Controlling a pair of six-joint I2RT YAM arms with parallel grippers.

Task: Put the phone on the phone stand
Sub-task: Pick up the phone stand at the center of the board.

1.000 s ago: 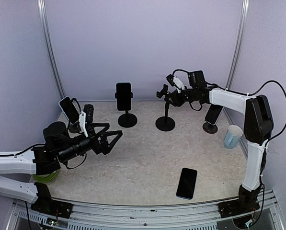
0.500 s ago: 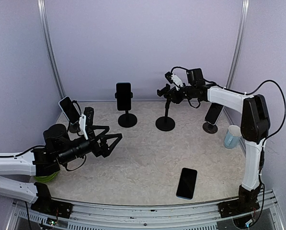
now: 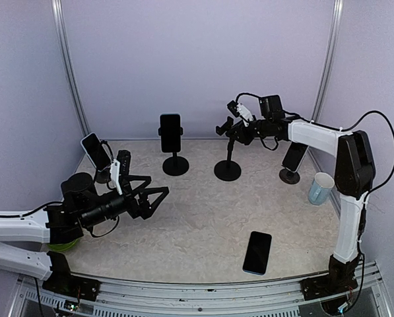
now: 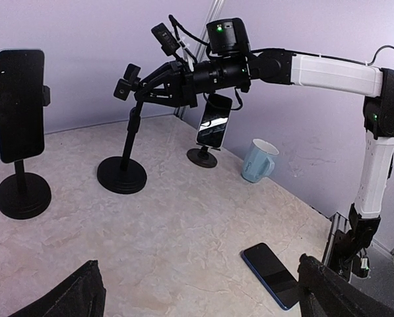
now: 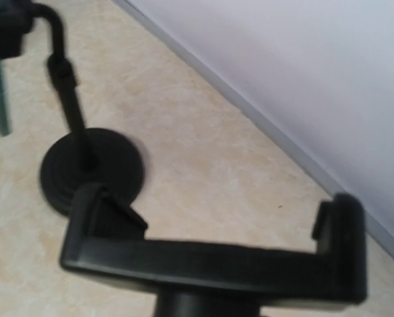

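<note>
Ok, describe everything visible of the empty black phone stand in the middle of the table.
This matt black stand rests upright on the beige marbled table: round flat base, thin pole, and on top a tilted cradle with two side clamps, holding nothing. The black right gripper is at the cradle; whether it grips it is unclear.

Left arm [image 3: 12,228] & right arm [image 3: 319,137]: white shells, black joints + cables [image 3: 376,115]; green LEDs [image 4: 218,28] on right.

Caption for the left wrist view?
Right hand at the top of the empty phone stand; the phone lies flat on the table, untouched.
</note>
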